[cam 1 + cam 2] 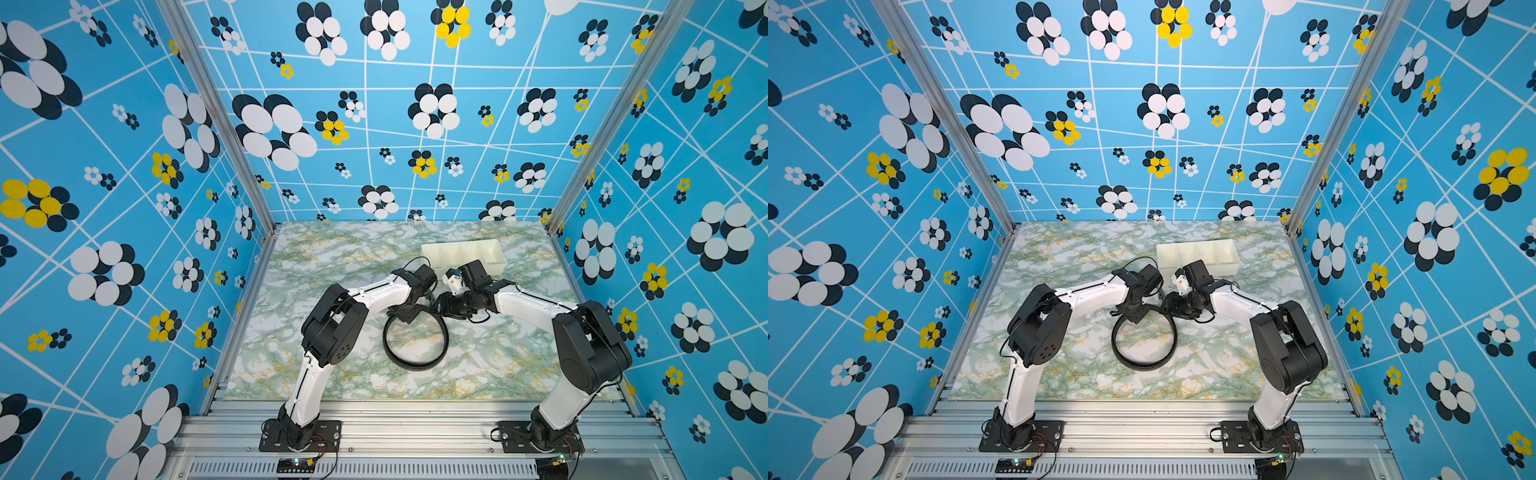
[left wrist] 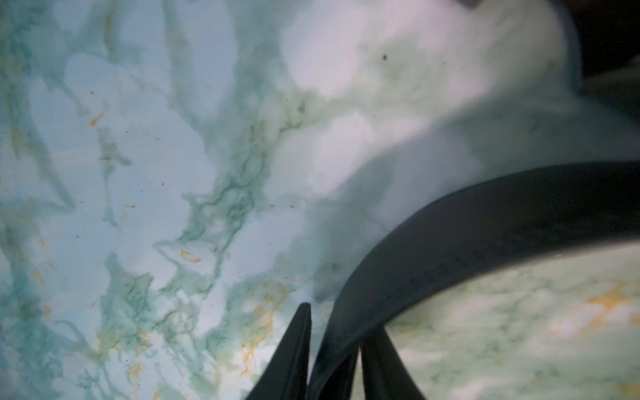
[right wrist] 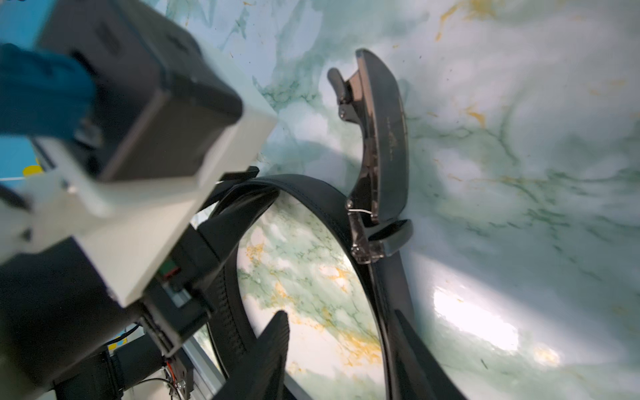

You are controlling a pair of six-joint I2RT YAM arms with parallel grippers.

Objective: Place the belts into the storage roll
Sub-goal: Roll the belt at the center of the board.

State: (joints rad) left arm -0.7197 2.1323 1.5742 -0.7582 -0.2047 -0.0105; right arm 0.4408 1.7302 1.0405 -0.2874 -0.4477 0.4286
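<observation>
Right wrist view: you have the belt [image 3: 311,194] looped on edge.
Your left gripper [image 2: 343,318] straddles it; your right gripper [image 3: 341,313] stands apart-jawed astride it, beside the buckle [image 3: 388,138].

right arm [image 1: 523,305] blocks storage roll's [image 1: 430,249] near side; table [image 1: 316,266] left of it open

Belt [image 1: 415,367] on table [image 1: 332,257], in front of tray [image 1: 432,249]

**Belt and tray share a marbled table**

The white table [image 1: 316,266], veined in green and gold, carries two things. A black belt [image 1: 417,367] stands on edge in a loose ring near the middle. A cream tray [image 1: 428,251] with four compartments sits toward the far right, apart from the belt.
</observation>
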